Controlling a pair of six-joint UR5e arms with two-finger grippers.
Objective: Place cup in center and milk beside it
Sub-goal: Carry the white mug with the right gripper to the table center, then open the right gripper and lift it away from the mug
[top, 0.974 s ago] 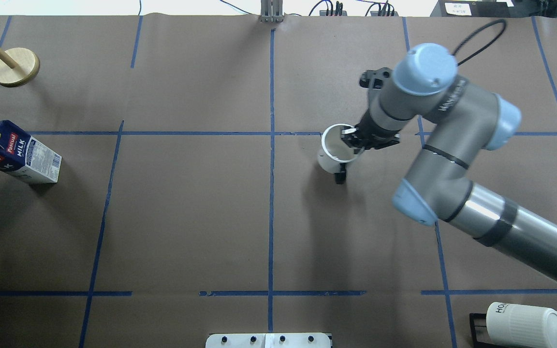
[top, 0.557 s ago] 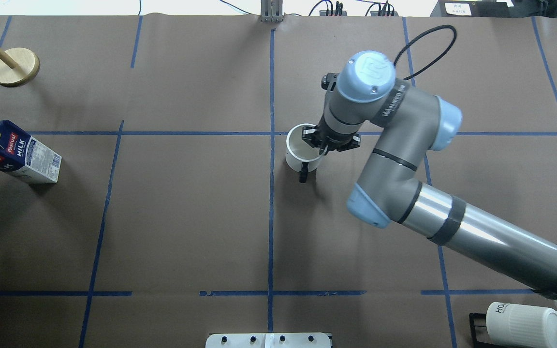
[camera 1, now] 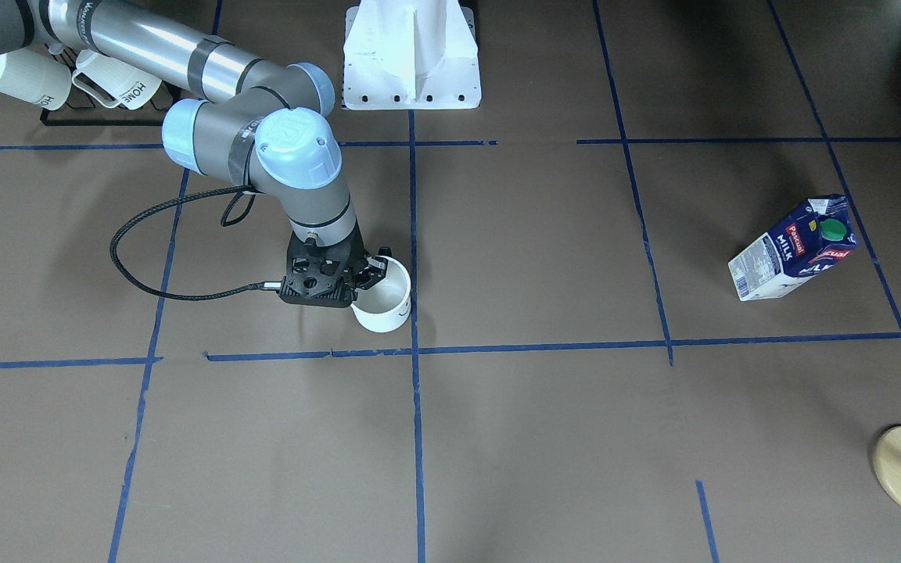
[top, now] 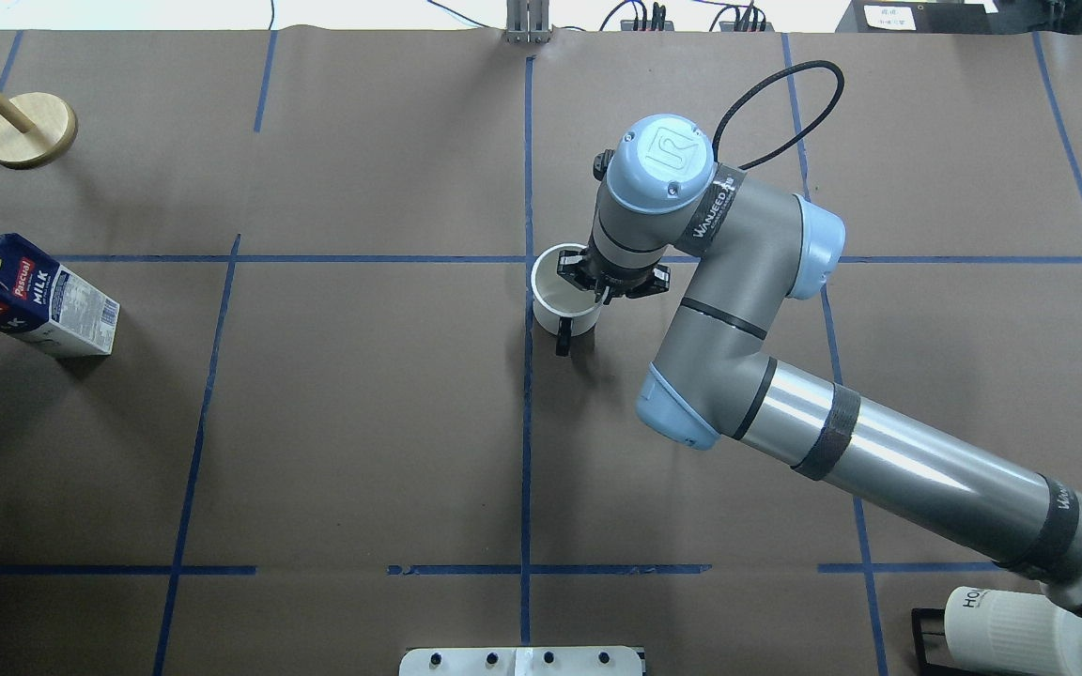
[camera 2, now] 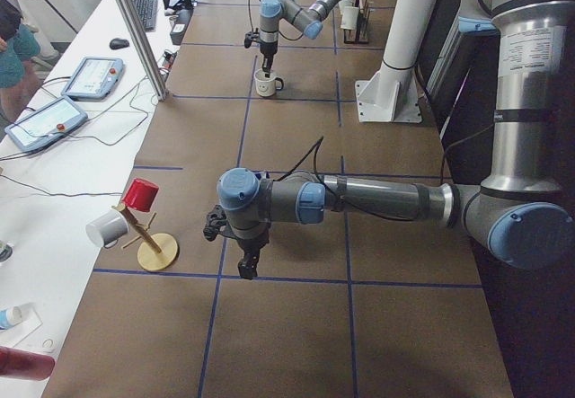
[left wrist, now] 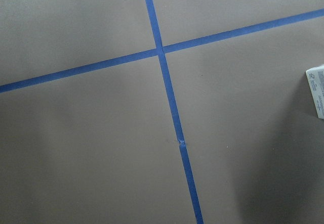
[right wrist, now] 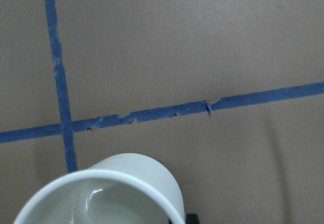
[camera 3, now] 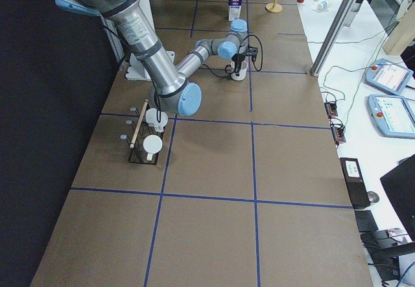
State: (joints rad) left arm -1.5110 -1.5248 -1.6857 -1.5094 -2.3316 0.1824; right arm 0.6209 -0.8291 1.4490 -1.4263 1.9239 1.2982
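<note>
1 cup (top: 555, 293) held just beside the center (top: 528, 259).
The right gripper (top: 597, 285) was clamped on its rim; the milk (top: 29, 296) stood well apart; the left gripper was empty, but whether it was open or closed could not be told.

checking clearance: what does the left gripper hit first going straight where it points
The left gripper points down, so probably the brown table beside a blue tape crossing; it is well above the table.
</note>
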